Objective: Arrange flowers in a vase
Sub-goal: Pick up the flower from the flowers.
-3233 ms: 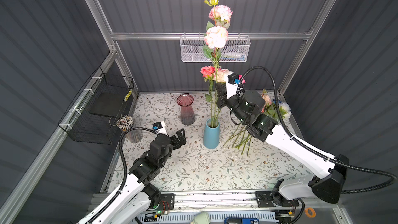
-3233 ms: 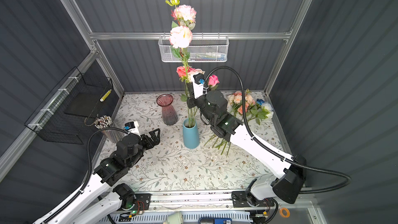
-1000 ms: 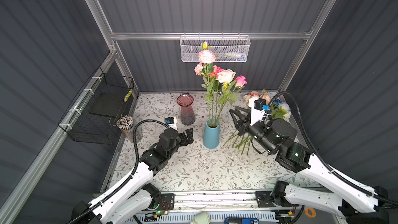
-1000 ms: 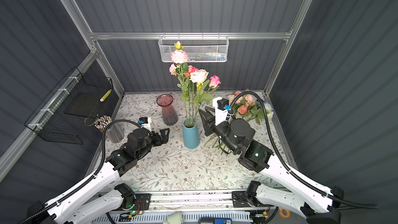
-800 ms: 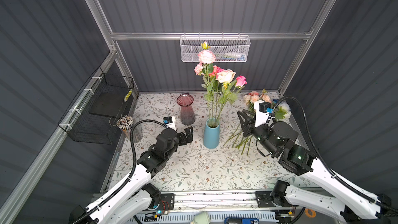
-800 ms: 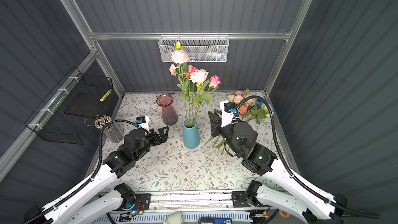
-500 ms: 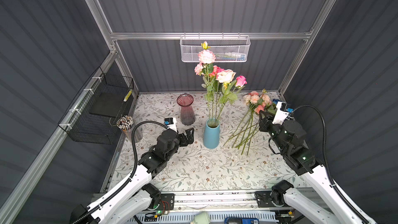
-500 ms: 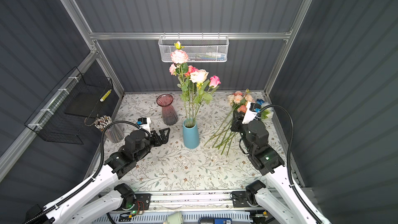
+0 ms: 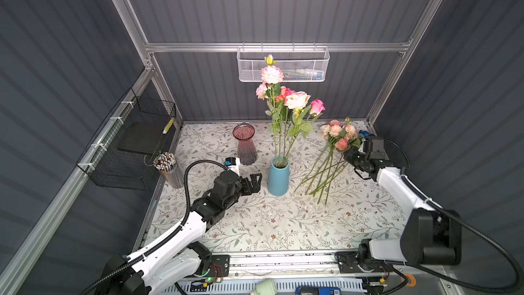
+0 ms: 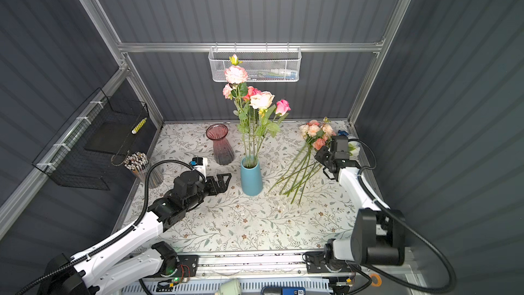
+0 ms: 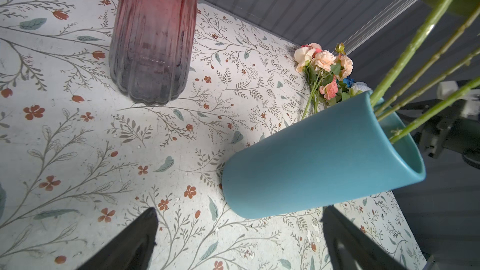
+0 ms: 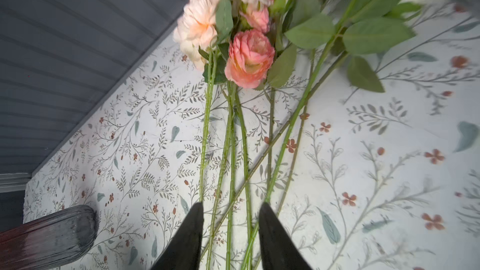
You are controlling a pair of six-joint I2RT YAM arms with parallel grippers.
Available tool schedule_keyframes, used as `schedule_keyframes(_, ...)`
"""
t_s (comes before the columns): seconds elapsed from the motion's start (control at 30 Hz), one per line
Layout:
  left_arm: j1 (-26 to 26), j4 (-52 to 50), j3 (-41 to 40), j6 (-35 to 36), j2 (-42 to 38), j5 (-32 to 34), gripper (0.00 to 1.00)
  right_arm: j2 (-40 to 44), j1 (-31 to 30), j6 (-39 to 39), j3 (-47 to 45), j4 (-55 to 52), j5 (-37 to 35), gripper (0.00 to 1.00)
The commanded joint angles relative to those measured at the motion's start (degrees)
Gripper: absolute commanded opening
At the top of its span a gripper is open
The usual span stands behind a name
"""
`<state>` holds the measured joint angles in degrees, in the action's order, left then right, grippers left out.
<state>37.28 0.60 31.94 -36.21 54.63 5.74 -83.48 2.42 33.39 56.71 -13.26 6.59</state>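
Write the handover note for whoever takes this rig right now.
Left pincer: open, empty, beside the blue vase.
Right pincer: open, straddling stems of the loose flowers, closed on none.
Done: several standing flowers are in the blue vase.
To do: the loose flowers lie on the table on the right arm's side; move them in. The pink glass vase is empty.

Left jaws wide, right jaws parted
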Motion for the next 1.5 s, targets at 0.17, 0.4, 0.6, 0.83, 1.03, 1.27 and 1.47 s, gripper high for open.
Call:
schedule_keyframes(0.17,-0.3,-0.4,-1.4,1.0,-1.2,1.0,1.0,-10.4,1.0,-0.7,7.1,-2.6,-2.7,0.35)
schedule_keyframes(0.4,-0.3,-1.3,-0.7,1.7,-0.1,2.1,1.0,-10.8,3.4,-0.8,4.2,-1.2,-5.3,0.37)
schedule_keyframes(0.6,-0.3,-0.7,-0.1,2.3,1.6,2.3,0.99,-17.1,4.8,-2.2,7.0,-1.5,-0.8,0.33)
schedule_keyframes(0.83,-0.3,-1.2,1.0,3.0,2.8,2.1,0.99,-21.2,5.0,-2.8,10.1,-2.7,0.9,0.32)
schedule_keyframes(1.03,-0.3,-1.1,1.3,3.3,3.3,2.1,1.0,-24.2,5.6,-2.1,12.5,-3.7,2.8,0.29)
schedule_keyframes(1.27,-0.3,-1.5,1.8,3.8,3.2,2.2,0.99,-24.6,5.9,-0.5,12.1,-5.4,3.8,0.31)
schedule_keyframes(1.47,-0.3,-1.3,1.9,3.8,3.6,1.8,1.0,-24.7,5.9,0.3,12.1,-5.7,5.2,0.31)
